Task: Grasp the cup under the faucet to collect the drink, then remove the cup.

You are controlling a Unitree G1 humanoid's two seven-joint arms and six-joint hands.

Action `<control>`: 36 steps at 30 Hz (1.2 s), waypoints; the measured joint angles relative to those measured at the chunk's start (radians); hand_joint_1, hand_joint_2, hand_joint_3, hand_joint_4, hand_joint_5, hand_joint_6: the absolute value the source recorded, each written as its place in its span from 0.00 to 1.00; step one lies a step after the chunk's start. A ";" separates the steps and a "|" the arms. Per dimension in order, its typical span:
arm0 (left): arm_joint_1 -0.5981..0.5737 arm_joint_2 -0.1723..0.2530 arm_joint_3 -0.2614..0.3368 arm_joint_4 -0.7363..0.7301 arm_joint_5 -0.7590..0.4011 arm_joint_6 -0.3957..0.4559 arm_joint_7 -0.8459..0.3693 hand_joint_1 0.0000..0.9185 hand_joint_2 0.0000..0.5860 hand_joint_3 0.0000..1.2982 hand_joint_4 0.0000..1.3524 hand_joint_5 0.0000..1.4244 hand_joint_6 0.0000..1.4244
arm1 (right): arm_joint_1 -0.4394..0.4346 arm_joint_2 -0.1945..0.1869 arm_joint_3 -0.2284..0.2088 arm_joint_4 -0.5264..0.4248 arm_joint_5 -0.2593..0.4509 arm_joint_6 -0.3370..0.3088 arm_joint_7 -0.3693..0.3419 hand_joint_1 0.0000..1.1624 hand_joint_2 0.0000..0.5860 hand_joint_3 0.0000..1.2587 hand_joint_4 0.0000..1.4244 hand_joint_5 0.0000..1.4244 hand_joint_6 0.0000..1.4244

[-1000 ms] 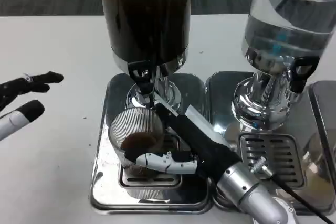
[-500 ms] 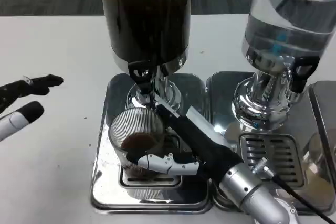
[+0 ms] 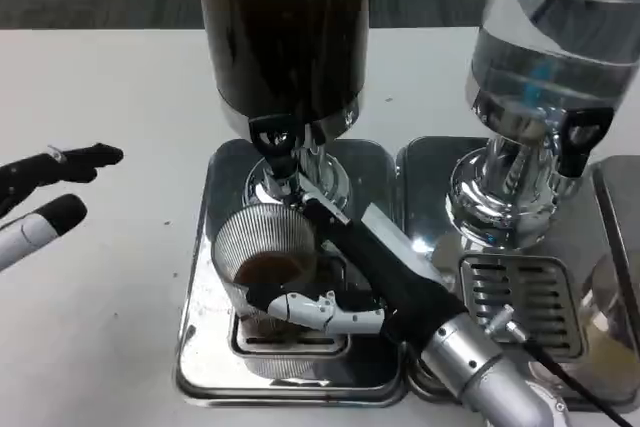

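Right hand [image 3: 345, 287] open around ribbed cup [image 3: 265, 257] under faucet [image 3: 277, 147], drink inside. I'd lift slow: tilt spills. Left hand [image 3: 45, 197] open, idle.

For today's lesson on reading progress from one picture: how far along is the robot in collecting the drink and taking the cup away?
Done: the right hand is open around the ribbed cup, which sits on the drip tray under the dark dispenser's faucet. In hand: collecting, with brown drink covering the cup's bottom. Left: removing the cup from the tray. The left hand waits open above the table.
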 measured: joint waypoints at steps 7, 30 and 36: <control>-0.017 0.011 -0.003 0.012 0.000 -0.012 -0.008 0.00 0.18 0.19 0.12 0.12 0.06 | 0.001 -0.001 -0.017 0.001 0.000 -0.003 -0.001 0.49 0.31 0.00 0.00 0.00 0.00; -0.033 0.014 -0.013 0.034 -0.005 -0.014 -0.019 0.00 0.18 0.20 0.12 0.12 0.06 | 0.024 -0.010 -0.029 -0.022 0.004 0.010 0.012 0.49 0.31 0.00 0.00 0.00 0.01; -0.034 0.017 -0.013 0.037 -0.008 -0.014 -0.020 0.00 0.18 0.20 0.13 0.12 0.06 | 0.013 -0.009 -0.027 -0.017 0.006 0.012 0.030 0.49 0.30 0.00 0.00 0.00 0.01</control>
